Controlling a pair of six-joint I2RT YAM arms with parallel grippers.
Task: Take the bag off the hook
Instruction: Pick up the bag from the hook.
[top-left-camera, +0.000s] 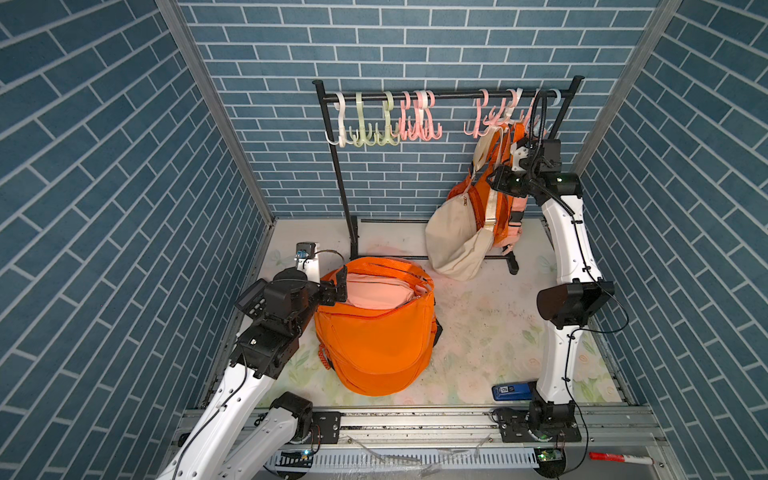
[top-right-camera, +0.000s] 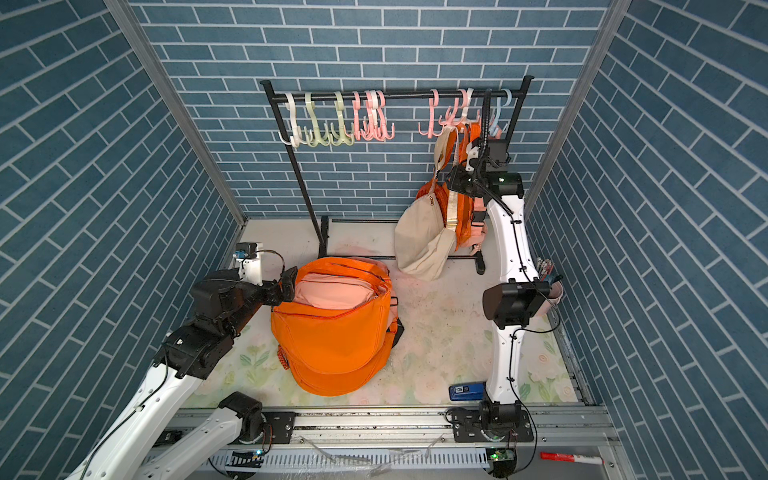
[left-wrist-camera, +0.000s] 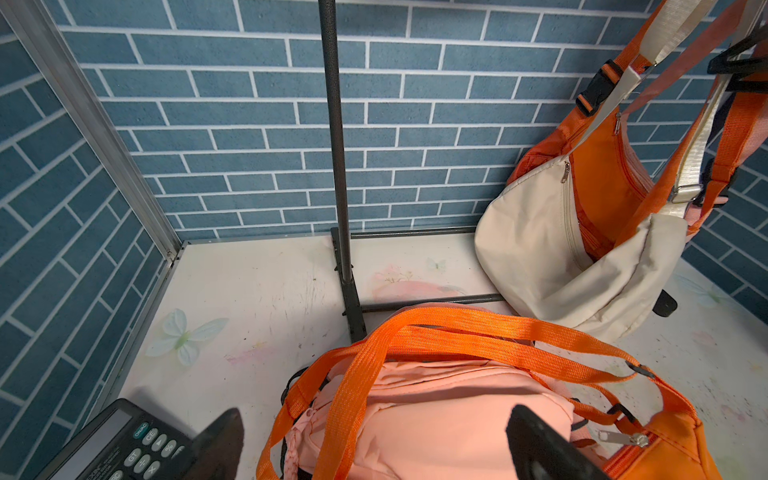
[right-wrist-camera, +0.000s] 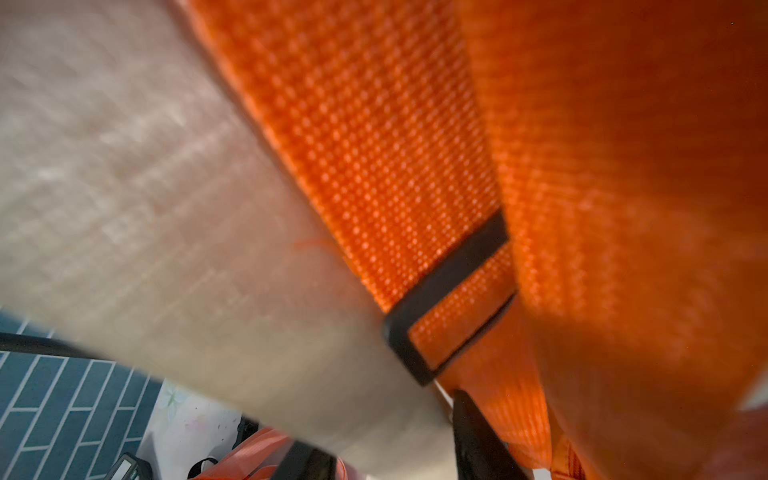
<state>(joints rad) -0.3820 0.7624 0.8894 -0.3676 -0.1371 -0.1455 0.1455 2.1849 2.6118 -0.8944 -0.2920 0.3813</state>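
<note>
At the right end of the black rack (top-left-camera: 449, 94), three bags hang from pastel hooks (top-left-camera: 509, 112): a cream bag (top-left-camera: 453, 232) in front, an orange one (top-left-camera: 500, 208) behind it, and a pink one (top-left-camera: 519, 216) at the back. My right gripper (top-left-camera: 517, 151) is raised among their straps, just below the hooks. In the right wrist view its fingers (right-wrist-camera: 469, 432) stand apart, and the cream strap (right-wrist-camera: 166, 208) crosses between them beside an orange strap (right-wrist-camera: 374, 145). My left gripper (top-left-camera: 338, 286) is wide open over a pink bag (left-wrist-camera: 436, 415) that lies inside an orange bag (top-left-camera: 374, 340) on the table.
Empty hooks (top-left-camera: 374, 124) crowd the rack's left half. The rack's post (left-wrist-camera: 338, 166) and foot bars stand just behind the orange bag on the table. A calculator (left-wrist-camera: 124, 449) lies by my left gripper. A blue object (top-left-camera: 509, 390) sits near the right arm's base.
</note>
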